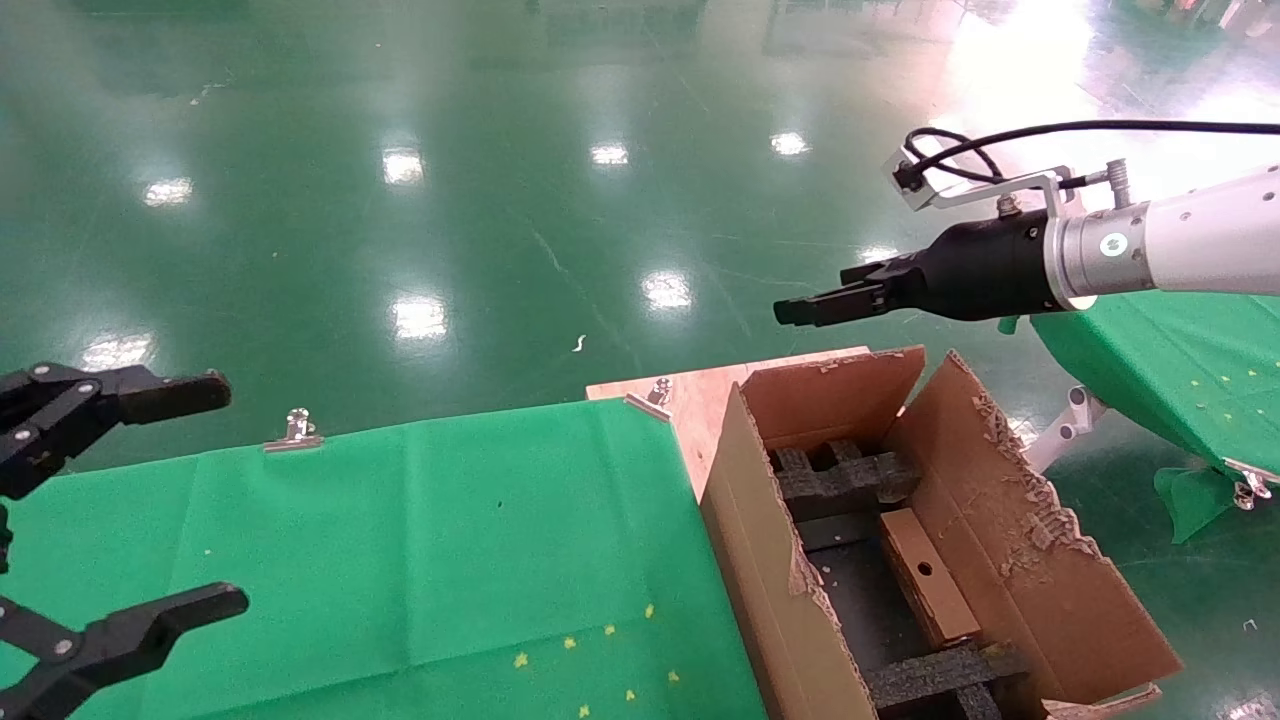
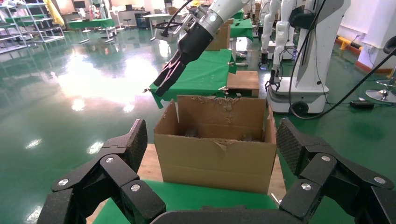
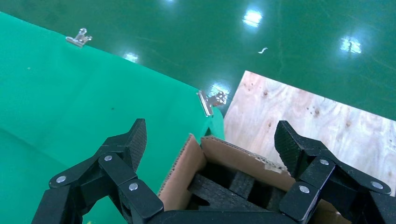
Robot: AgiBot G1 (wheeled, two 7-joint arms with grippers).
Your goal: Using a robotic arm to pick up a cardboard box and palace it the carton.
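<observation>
Cardboard box [image 1: 927, 578] already lies inside the carton [image 1: 1040, 560], between the black foam inserts [image 1: 850, 480], its long axis running along the carton's length, away from me toward the far flap, with the round hole facing up. My right gripper [image 1: 835, 298] hangs above the carton's far end, pointing toward my left; from its own camera I read the fingers [image 3: 123, 151] as spread apart and holding nothing. So the box sits below that gripper and back toward the robot. My left gripper [image 1: 170, 500] is parked over the green cloth [image 1: 450, 540], well apart from the carton, fingers also spread. The right arm is clearly the nearer one, and I judge the placing done.
</observation>
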